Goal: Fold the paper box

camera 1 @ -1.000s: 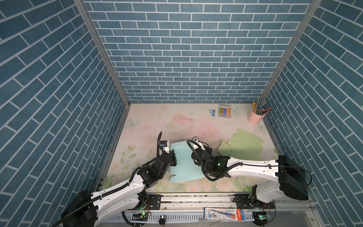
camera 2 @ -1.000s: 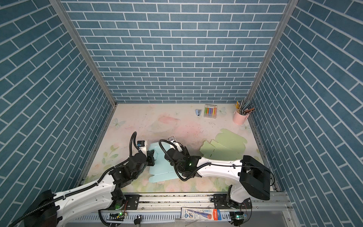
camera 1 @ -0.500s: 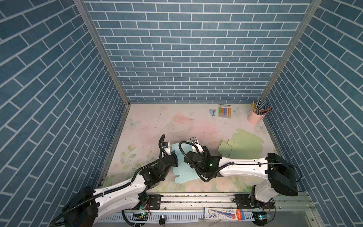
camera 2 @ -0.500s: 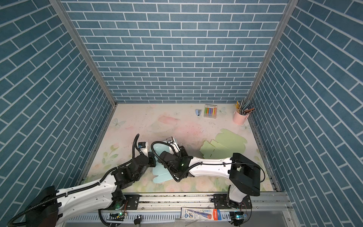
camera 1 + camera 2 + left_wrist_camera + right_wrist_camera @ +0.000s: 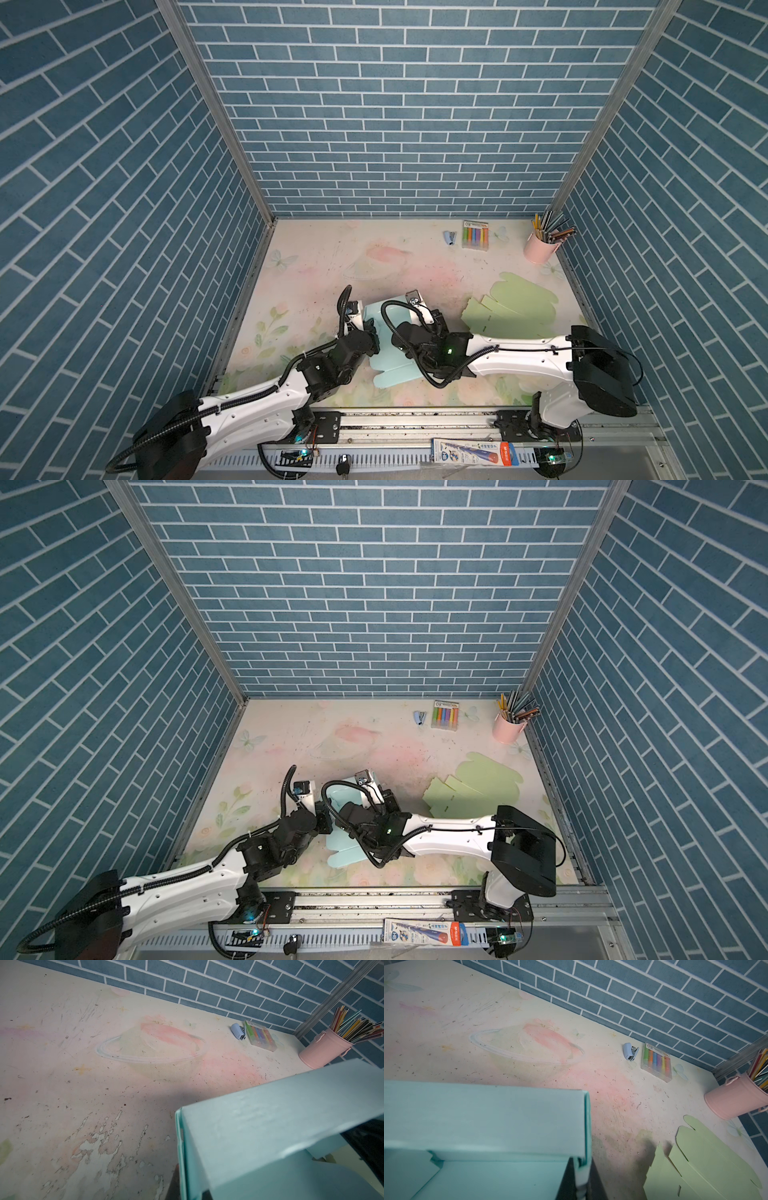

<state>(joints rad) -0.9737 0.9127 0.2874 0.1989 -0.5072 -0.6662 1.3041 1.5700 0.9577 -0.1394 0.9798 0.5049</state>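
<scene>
The box (image 5: pixel 390 370) stands half-formed at the near centre of the surface (image 5: pixel 316 266) — the left gripper (image 5: pixel 187 1190) is pinched on its left wall, the right gripper (image 5: pixel 581 1180) on its right wall. Uneven pulling could tear or crease the thin paper — or let a wall slip free.

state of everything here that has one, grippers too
light blue paper box, partly folded, walls raised
pale green paper box blank, unfolded, flat
pink cup of pencils, upright, full
clear pack of coloured markers, lying flat
left gripper, shut on the blue box's wall
right gripper, shut on its opposite wall
</scene>
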